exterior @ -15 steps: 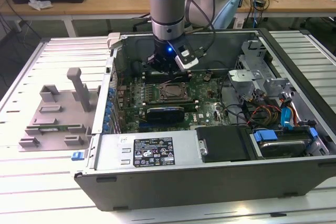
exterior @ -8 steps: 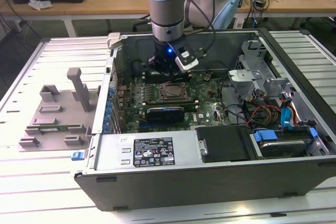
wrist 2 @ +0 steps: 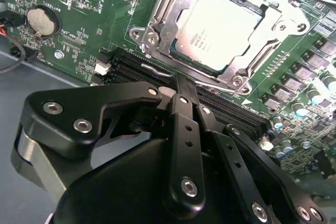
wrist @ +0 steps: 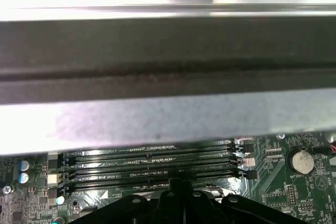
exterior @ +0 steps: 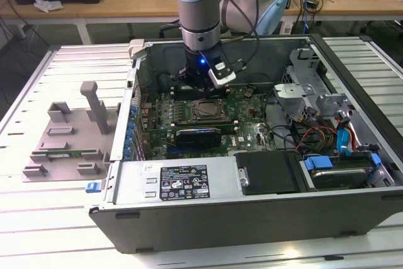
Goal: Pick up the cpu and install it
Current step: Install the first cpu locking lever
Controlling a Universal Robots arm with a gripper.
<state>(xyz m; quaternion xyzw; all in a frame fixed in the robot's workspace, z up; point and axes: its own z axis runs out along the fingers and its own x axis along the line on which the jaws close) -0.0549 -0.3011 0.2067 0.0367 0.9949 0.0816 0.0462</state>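
My jaws (wrist 2: pixel 181 85) are pressed together, holding nothing, above the memory slots (wrist: pixel 149 169). The cpu (wrist 2: pixel 218 30) sits in the socket frame (wrist 2: pixel 157 22); its print is unreadable.

Open computer case (exterior: pixel 208 218) lies on the table (exterior: pixel 38 218), grey fixture blocks (exterior: pixel 69 137) alongside, coin battery (wrist 2: pixel 42 19) on the green motherboard (wrist 2: pixel 94 3).

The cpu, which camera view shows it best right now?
The second wrist view: the cpu sits in its socket frame, pale top plain. The exterior view shows it small on the motherboard, below the gripper.
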